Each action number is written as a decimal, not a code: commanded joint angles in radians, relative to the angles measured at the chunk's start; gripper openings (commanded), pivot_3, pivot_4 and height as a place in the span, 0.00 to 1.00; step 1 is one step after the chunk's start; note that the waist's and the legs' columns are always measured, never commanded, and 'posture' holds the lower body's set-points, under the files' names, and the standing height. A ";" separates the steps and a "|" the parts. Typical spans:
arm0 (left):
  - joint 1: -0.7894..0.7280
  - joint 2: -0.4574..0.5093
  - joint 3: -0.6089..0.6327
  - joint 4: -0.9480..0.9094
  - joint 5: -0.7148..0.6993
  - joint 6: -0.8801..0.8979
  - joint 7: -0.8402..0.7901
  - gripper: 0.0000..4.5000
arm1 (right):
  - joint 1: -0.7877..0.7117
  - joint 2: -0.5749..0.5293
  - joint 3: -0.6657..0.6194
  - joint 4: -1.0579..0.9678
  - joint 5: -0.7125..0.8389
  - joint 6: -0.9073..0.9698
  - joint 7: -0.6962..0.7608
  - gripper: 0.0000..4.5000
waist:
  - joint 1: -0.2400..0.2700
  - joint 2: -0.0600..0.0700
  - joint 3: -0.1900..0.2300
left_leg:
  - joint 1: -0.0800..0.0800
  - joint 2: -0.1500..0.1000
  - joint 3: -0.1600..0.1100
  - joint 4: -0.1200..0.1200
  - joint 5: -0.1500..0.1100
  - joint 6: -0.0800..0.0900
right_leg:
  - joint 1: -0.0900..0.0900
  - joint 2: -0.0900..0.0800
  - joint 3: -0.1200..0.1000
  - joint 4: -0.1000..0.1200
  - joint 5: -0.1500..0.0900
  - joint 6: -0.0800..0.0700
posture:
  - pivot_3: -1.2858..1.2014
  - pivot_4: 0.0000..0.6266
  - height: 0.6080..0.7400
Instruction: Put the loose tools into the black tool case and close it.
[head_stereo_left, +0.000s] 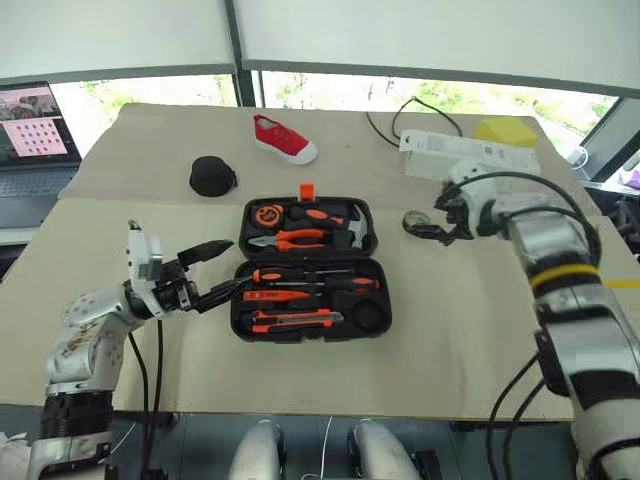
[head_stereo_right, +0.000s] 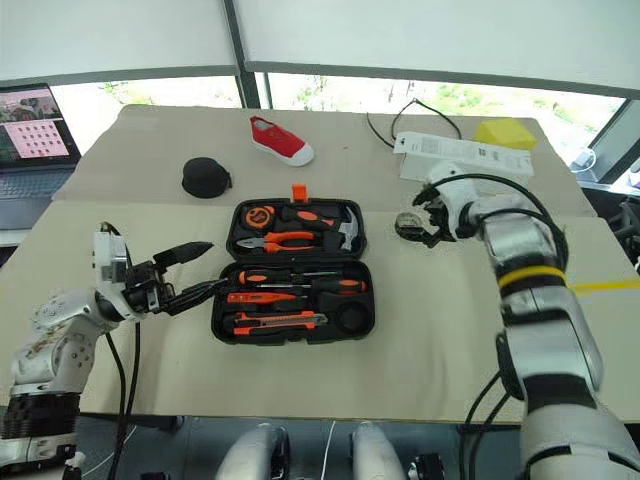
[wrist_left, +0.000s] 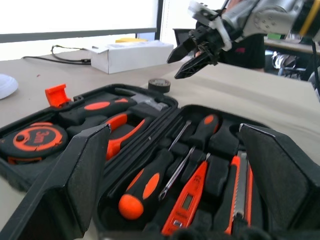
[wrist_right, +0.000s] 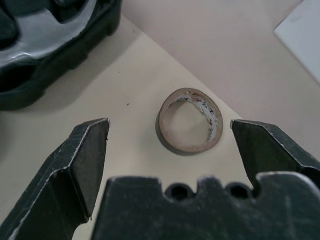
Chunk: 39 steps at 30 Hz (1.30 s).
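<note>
Black tool case (head_stereo_left: 310, 270), lid open, frame centre on tabletop (head_stereo_left: 470, 340); screwdrivers and knife slotted. Left gripper (head_stereo_left: 222, 270), jaws spread, at case's left edge. Right wrist view: right gripper (wrist_right: 170, 137), jaws spread, straddling tape ring (wrist_right: 189, 121) lying flat, unheld, beside case.

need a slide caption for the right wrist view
Open right gripper poised over the tape ring lying flat on the table, beside a corner of the black tool case.

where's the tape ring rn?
The tape ring lies flat on the table, just right of the open tool case in the head views. The right gripper hangs open above it, not touching.
</note>
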 joint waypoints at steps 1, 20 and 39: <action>0.003 0.020 -0.001 -0.078 0.005 -0.025 -0.001 0.98 | -0.107 0.055 0.022 0.183 -0.069 -0.110 0.002 1.00 | 0.000 0.000 0.000 | 0.000 0.000 0.000 0.000 0.000 0.000 | 0.000 0.000 0.000 0.000 0.000 0.000 | 0.52 0.24 1.00; 0.064 0.062 0.023 -0.129 0.005 -0.052 -0.003 1.00 | -0.187 0.136 -0.048 0.371 -0.137 -0.250 -0.018 0.00 | -0.016 0.000 0.000 | 0.007 0.000 0.000 0.000 0.002 -0.003 | 0.003 0.000 0.000 0.001 0.001 -0.001 | 0.52 0.24 1.00; 0.224 0.139 -0.025 -0.143 0.000 -0.164 -0.278 1.00 | 0.371 -0.051 0.119 -1.284 0.347 0.733 0.332 0.00 | 0.016 0.002 0.002 | 0.005 0.001 -0.005 0.005 0.002 -0.003 | 0.004 0.000 -0.004 0.002 0.001 -0.001 | 0.52 0.24 1.00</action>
